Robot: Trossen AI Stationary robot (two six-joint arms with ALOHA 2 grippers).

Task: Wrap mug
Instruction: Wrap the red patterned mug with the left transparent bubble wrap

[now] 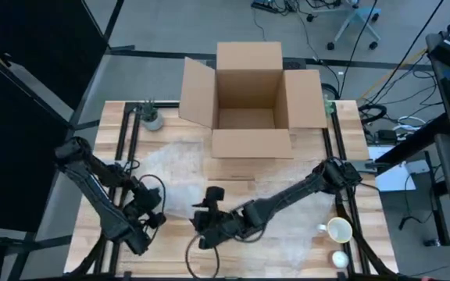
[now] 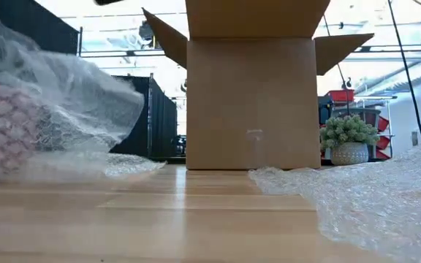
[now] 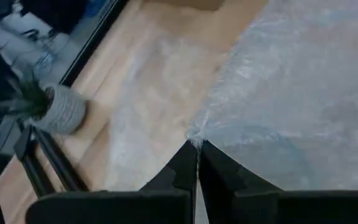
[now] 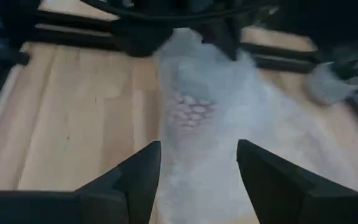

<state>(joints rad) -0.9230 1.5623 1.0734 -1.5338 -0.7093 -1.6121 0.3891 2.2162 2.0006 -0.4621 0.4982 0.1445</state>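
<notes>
Pinching bubble wrap, left end effector; mug behind spread right end effector

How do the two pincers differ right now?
The left pincer is shut, pinching an edge of the bubble wrap; the right pincer is open, holding nothing. The left one sits near the table's left side; the right one reaches toward the middle. Both are dark and low over the wrap.

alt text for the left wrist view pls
The left gripper, fingers shut, pinches an edge of clear bubble wrap spread over the wooden table. A small potted plant stands near the table's edge.
</notes>
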